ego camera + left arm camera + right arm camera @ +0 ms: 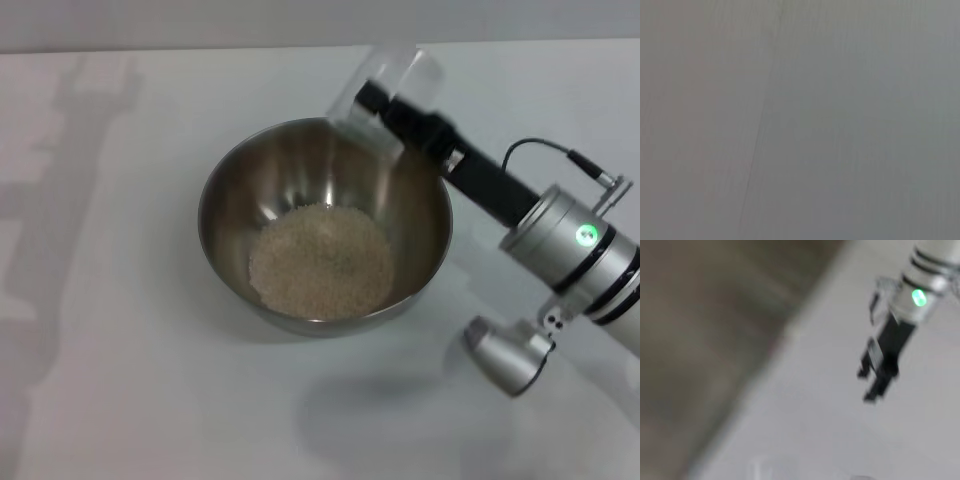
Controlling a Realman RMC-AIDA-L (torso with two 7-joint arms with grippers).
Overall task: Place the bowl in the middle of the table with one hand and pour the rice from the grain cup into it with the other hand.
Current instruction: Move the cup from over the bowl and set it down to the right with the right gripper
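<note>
Only the head view shows one bowl [325, 225] holding one heap of rice [320, 262] mid-table [120, 330], the right gripper [368, 100] clamped on one tipped grain cup [385, 85] at its far rim; the right wrist view shows the left gripper [871, 385], fingers apart.

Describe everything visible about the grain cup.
The grain cup is small, clear, slightly frosted plastic, and looks empty. The right claw grips it, tipped steeply with its mouth down toward the far rim of the bowl, above it. The rice already lies heaped inside the bowl.
</note>
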